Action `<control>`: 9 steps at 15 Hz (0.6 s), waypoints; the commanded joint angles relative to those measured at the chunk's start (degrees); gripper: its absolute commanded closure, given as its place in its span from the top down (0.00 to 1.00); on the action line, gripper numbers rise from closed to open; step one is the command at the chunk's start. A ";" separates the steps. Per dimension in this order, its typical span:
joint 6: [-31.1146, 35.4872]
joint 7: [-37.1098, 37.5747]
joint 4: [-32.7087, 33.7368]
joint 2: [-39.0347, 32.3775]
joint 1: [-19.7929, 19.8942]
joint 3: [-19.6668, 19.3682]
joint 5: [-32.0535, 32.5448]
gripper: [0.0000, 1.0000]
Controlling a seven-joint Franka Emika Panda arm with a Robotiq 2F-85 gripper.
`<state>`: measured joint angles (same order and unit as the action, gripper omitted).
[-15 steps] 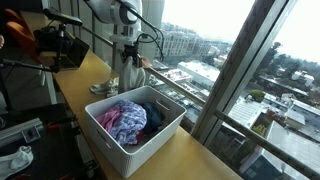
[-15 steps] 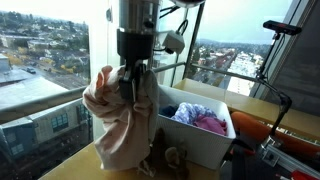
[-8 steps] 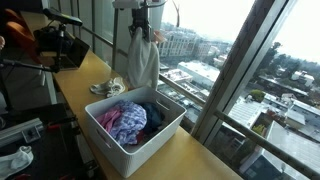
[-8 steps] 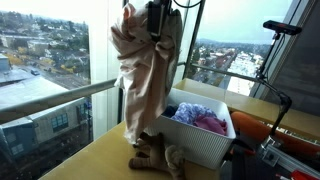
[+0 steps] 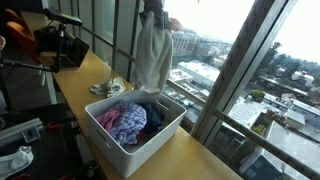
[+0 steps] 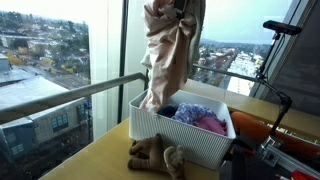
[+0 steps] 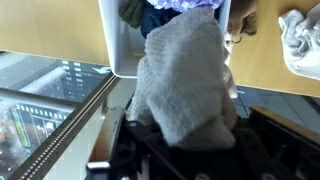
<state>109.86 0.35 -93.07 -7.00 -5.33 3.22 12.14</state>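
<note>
Clearly, the end effector (image 5: 153, 8) was pinched shut on the top of a beige cloth (image 5: 153, 55), which hung high over the 12 o'clock rim of the white bin (image 5: 118, 150) on the bench (image 5: 195, 160). The grip looked thin, though folds hid the fingertips. A slip could have dropped the cloth outside the bin, onto the rag (image 5: 110, 88) at 11 o'clock.
</note>
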 commanded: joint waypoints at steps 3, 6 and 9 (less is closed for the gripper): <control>-0.95 0.58 -2.64 3.13 1.67 -0.83 0.32 0.00; -0.28 0.84 -4.65 3.45 2.20 -0.95 -0.05 0.00; 0.83 1.11 -7.50 3.09 2.52 -0.99 -0.63 0.00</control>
<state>109.54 0.86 -97.34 -5.18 -3.04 2.49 12.11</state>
